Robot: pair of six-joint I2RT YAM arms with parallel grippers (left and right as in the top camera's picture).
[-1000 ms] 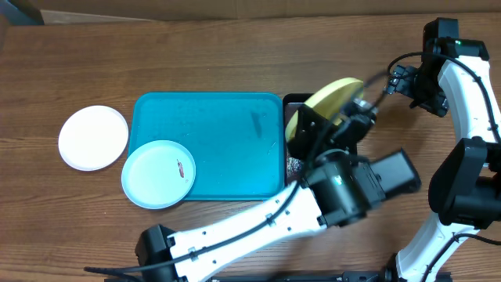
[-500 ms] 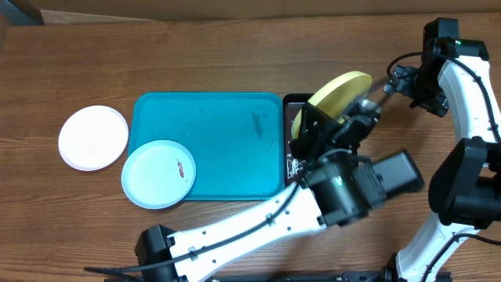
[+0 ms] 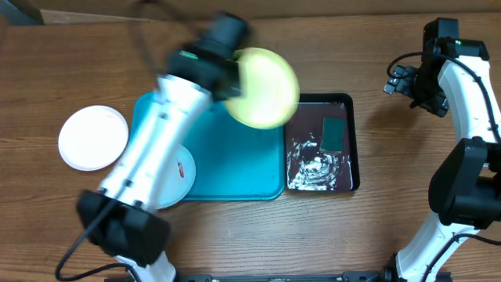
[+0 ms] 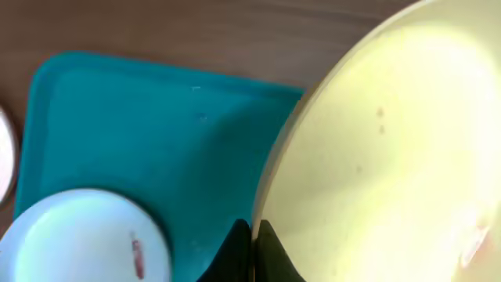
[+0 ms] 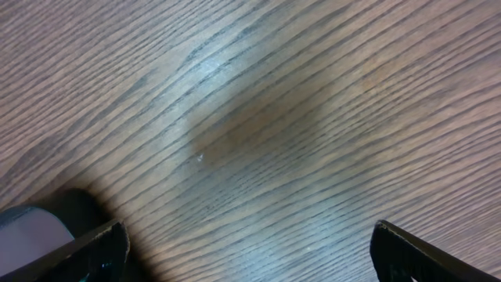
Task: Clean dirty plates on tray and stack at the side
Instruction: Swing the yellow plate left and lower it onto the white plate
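My left gripper (image 3: 235, 82) is shut on the rim of the yellow-green plate (image 3: 268, 88) and holds it in the air above the far right part of the turquoise tray (image 3: 235, 157). In the left wrist view the fingertips (image 4: 252, 252) pinch the plate's edge (image 4: 391, 141) over the tray (image 4: 156, 133). The pale blue plate (image 4: 78, 243) with a red speck lies on the tray's near left corner, mostly hidden by my arm in the overhead view (image 3: 186, 168). The white plate (image 3: 94, 137) lies on the table left of the tray. My right gripper (image 3: 399, 78) is open and empty over bare wood (image 5: 246, 251).
A glossy black tray (image 3: 348, 145) lies right of the turquoise tray, holding foamy water and a green sponge (image 3: 334, 133). My left arm (image 3: 149, 164) crosses the tray's left part. Cardboard runs along the far table edge.
My left arm has swung from over the black tray to the left, carrying the yellow-green plate above the turquoise tray. The black tray is now uncovered. The right arm has not moved.
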